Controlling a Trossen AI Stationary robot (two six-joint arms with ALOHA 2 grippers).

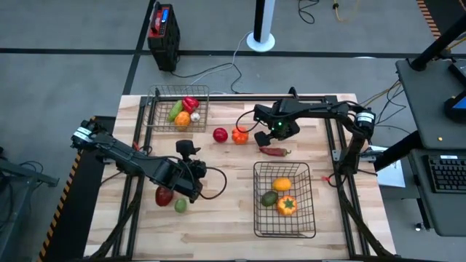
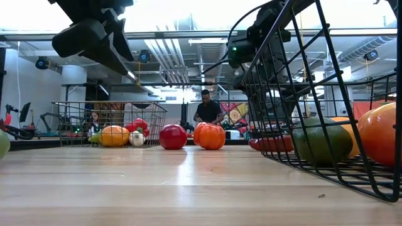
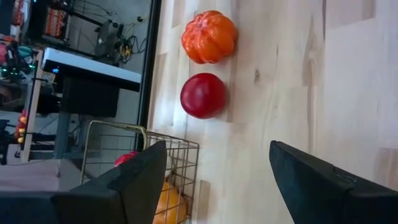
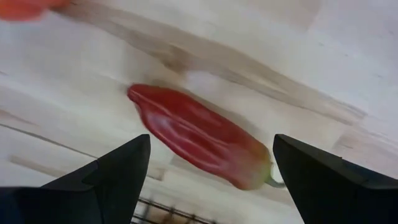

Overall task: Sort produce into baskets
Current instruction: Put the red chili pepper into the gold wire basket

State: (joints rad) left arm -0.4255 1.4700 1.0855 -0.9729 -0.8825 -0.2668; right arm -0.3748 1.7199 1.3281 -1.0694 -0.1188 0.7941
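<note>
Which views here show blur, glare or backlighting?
Right wrist view: the red pepper and tabletop are smeared by motion blur. Low view: bright ceiling lights backlight the scene, and the near basket is a dark outline. High view: evenly lit. Left wrist view: sharp.

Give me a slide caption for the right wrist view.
Right gripper open above a red chili pepper lying on the wooden table.

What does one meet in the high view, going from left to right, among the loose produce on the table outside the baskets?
Dark red fruit → green fruit → red apple → orange pumpkin → long red pepper.
</note>
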